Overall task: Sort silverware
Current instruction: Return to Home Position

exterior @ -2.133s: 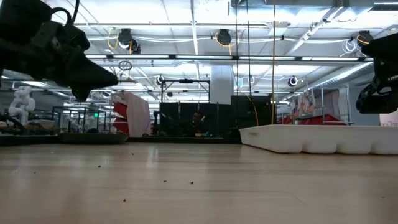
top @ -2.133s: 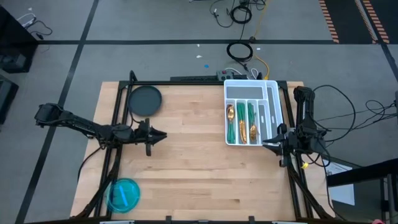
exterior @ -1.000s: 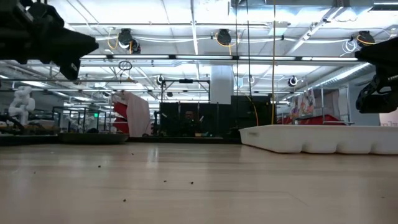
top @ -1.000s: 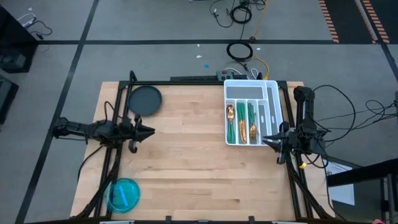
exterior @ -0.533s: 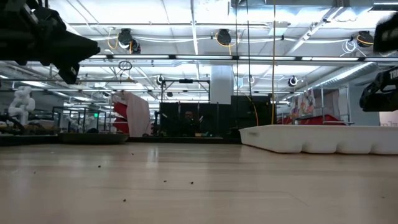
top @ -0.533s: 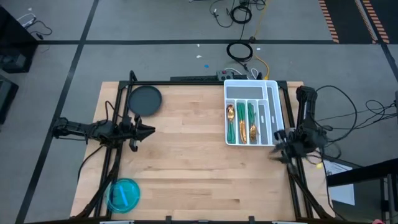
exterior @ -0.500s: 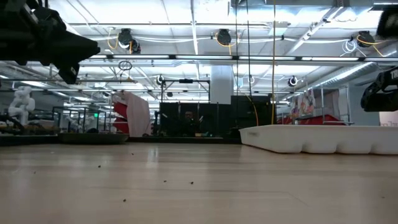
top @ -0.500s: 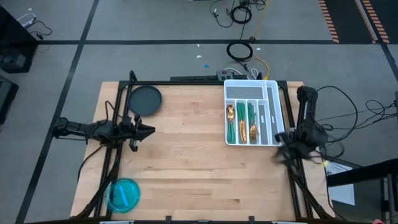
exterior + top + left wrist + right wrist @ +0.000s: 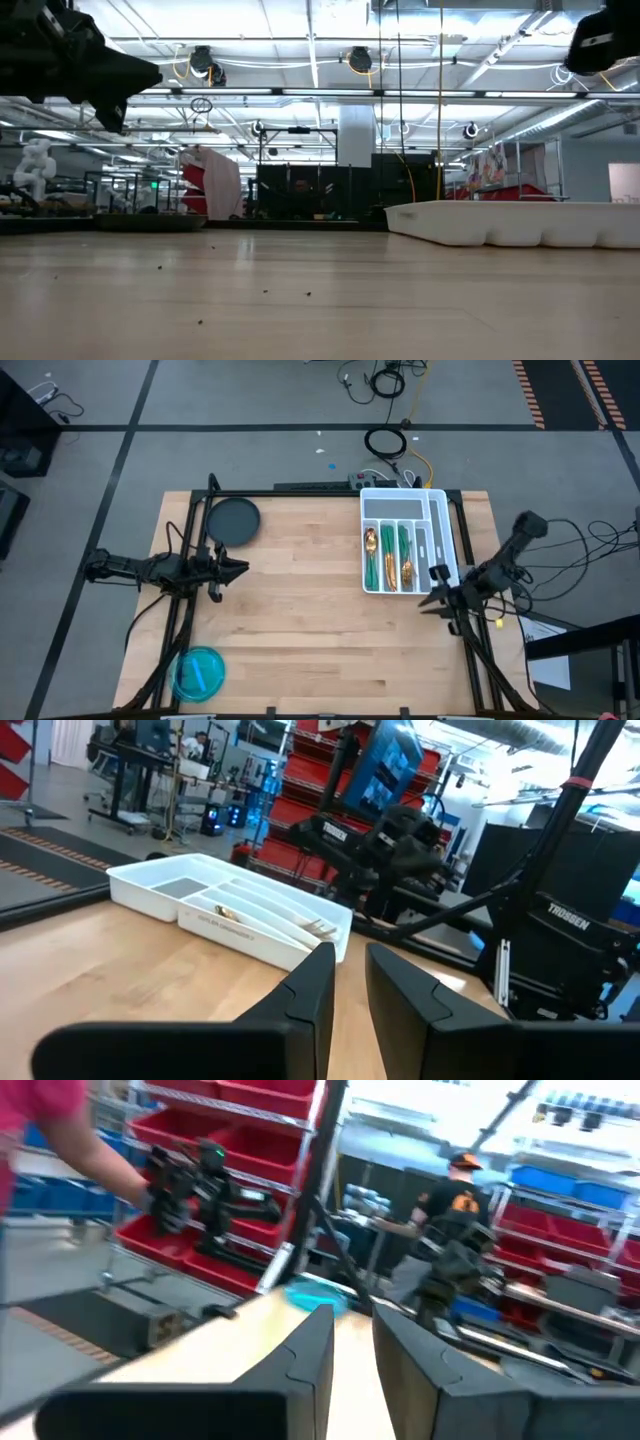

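The silverware (image 9: 388, 555), gold heads on green handles, lies in the long compartments of the white divided tray (image 9: 434, 520) at the table's far right. The tray (image 9: 230, 910) also shows in the left wrist view, with a gold tip (image 9: 320, 927) peeking out. My left gripper (image 9: 243, 568) hovers level by the left edge, pointing right, its fingers (image 9: 318, 982) a narrow gap apart with nothing between. My right gripper (image 9: 430, 600) hovers just near of the tray's near right corner, pointing left. Its fingers (image 9: 318, 1342) are also a narrow gap apart and empty.
A dark round plate (image 9: 233, 520) sits at the far left. A blue bowl (image 9: 198, 672) stands at the near left corner. Bare wood lies between the arms. Beyond the table, a person's pink sleeve (image 9: 40, 1140) and another person (image 9: 455, 1210) show.
My right arm has swung: its elbow has gone outward past the table's right edge. Its gripper has shifted a little toward the near edge, tipped upward and rolled. In the low view it has risen toward the picture's top. Its finger gap looks the same.
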`<state>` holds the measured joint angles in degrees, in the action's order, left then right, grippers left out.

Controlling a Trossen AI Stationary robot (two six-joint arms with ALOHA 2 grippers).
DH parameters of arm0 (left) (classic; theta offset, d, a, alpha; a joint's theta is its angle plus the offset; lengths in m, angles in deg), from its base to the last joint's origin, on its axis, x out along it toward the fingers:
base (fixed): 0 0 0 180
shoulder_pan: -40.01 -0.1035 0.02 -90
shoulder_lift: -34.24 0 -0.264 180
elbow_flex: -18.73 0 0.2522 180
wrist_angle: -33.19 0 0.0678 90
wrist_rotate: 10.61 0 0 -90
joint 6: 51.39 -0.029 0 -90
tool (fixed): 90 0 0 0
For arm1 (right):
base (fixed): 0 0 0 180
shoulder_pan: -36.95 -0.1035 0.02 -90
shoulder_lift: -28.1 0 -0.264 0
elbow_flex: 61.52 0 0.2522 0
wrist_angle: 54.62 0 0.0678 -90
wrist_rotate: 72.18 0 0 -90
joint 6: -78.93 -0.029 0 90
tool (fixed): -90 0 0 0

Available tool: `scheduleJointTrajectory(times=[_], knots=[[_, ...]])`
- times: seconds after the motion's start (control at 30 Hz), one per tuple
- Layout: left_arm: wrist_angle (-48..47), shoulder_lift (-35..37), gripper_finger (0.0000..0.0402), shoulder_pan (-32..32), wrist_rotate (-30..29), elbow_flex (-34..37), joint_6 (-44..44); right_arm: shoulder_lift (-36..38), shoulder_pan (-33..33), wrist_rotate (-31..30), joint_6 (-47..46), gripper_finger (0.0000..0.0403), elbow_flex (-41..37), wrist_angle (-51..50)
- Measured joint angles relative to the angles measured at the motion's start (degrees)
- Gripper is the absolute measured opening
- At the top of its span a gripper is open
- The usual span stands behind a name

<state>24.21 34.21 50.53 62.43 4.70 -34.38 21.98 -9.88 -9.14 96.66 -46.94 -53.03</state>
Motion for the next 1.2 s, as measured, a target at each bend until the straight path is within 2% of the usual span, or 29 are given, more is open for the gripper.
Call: scheduleJointTrajectory(times=[0.23, 0.37, 0.5, 0.73, 0.83, 1.03, 1.2], knots=[[0.4, 0.0, 0.0067, 0.0, 0.2, 0.0, -1.5, -6.1, 16.5, 12.7, -4.0, 0.0066, 0.0, -0.2], [-1.2, 0.0, 0.0067, 0.0, 0.3, 0.0, -3.4, -9.9, 22.1, 19.9, -4.8, 0.0066, 0.0, -0.2], [-1.2, 0.0, 0.0067, 0.0, 0.1, 0.0, -4.4, -10.5, 26.1, 19.6, -4.5, 0.0066, 0.0, -4.2], [-1.2, 0.0, 0.0067, 0.0, -0.7, 0.0, -3.8, -9.6, 30.3, 19.8, -5.3, 0.0066, 0.0, -4.6], [-1.2, 0.0, 0.0067, 0.0, -0.9, 0.0, -3.9, -9.1, 31.4, 16.1, -5.3, 0.0066, 0.0, -3.2], [-1.2, 0.0, 0.0067, 0.0, -1.0, 0.0, -4.3, -8.9, 32.6, 4.6, -4.4, 0.0066, 0.0, -5.8], [-1.2, 0.0, 0.0067, 0.0, -0.9, 0.0, -4.0, -8.9, 32.6, 4.2, -4.3, 0.0066, 0.0, -7.2]])
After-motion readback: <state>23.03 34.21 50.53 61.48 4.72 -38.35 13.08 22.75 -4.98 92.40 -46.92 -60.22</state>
